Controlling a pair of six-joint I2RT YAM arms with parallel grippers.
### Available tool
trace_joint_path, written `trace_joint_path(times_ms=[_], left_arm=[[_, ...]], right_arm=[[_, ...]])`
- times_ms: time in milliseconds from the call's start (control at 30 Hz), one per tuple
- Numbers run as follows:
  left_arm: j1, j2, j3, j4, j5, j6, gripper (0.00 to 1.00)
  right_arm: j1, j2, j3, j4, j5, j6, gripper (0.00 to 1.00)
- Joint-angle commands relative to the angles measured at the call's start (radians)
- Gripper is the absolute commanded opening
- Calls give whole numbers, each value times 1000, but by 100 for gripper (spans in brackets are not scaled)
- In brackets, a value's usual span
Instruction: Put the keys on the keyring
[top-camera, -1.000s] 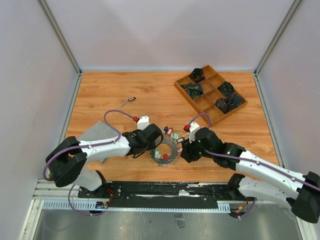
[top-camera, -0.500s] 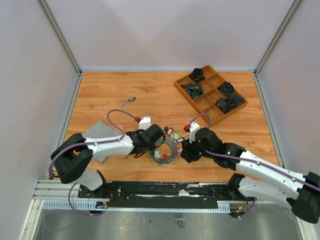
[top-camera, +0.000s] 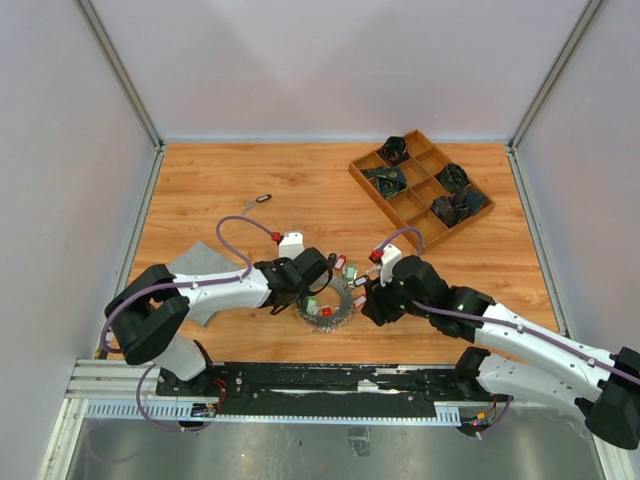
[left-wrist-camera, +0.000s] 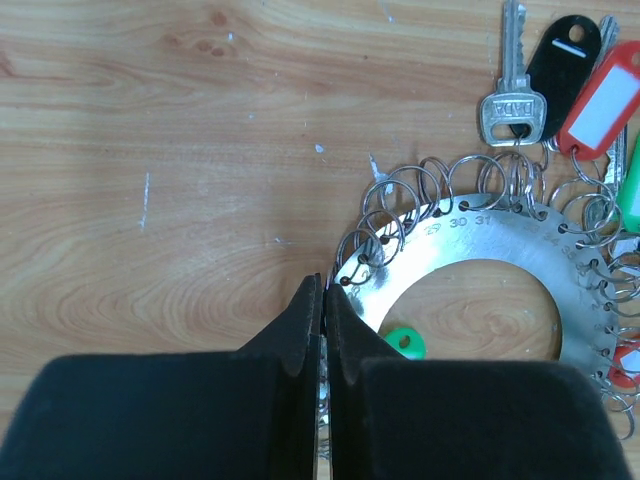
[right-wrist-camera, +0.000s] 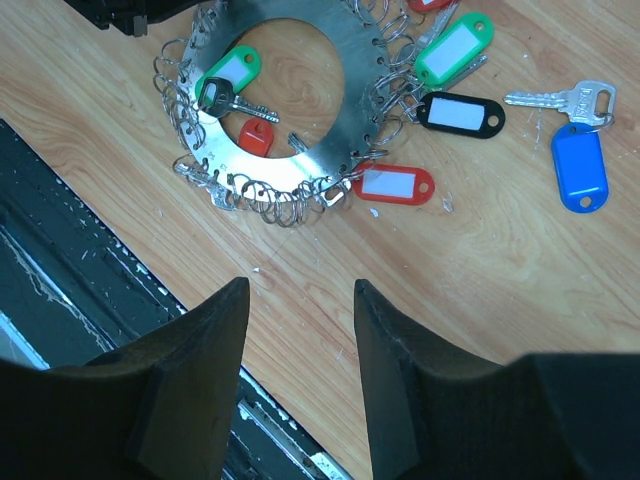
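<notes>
Nearest the arm bases, beside the black rail (right-wrist-camera: 60, 270), the right gripper (right-wrist-camera: 300, 290) hangs over the wooden table (right-wrist-camera: 470, 260). Its jaws are about half apart and nothing is between them. The keyring (right-wrist-camera: 305, 165) is a flat silver disc with a round hole and many small split rings along its rim. It lies flat on the table just beyond these fingertips, apart from them. The left gripper (left-wrist-camera: 322, 285) meets the disc from the other side. Its jaws are closed, pad pressed against pad, and the tips stand at the outer rim, by the small rings near the engraved numbers 29, 30 and 31. A thin silver glint shows in the seam between the pads, but it is not possible to tell what it is or whether it is gripped. A grey sheet (top-camera: 195, 265) lies under the left arm. Of the keys, a green-tagged key (right-wrist-camera: 228, 78) lies across the hole and a small red tag (right-wrist-camera: 255, 135) is at its edge. A red tag with a white label (right-wrist-camera: 393, 183), a black tag (right-wrist-camera: 460, 112) and a second green tag (right-wrist-camera: 453, 48) crowd the rim rings. A blue-tagged key (right-wrist-camera: 580, 165) lies apart on bare wood. Farther away, a lone key with a black tag (top-camera: 260, 199) lies well apart. In the far right corner stands a wooden compartment tray (top-camera: 404, 207) holding dark objects too small to identify.
</notes>
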Motion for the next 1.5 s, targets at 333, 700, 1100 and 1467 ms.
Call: trace_joint_path(times_ms=[333, 700, 1100, 1467], left_arm=[[-8, -241, 48, 56, -53, 374, 1], [-8, -474, 100, 127, 389, 771, 1], [-7, -555, 159, 11, 893, 1086, 1], [-8, -572, 212, -100, 1099, 1205, 0]], right_arm=[[1, -154, 6, -5, 72, -20, 56], [0, -432, -69, 214, 8, -247, 62], [1, -507, -132, 497, -316, -502, 45], [2, -284, 14, 406, -530, -569, 25]])
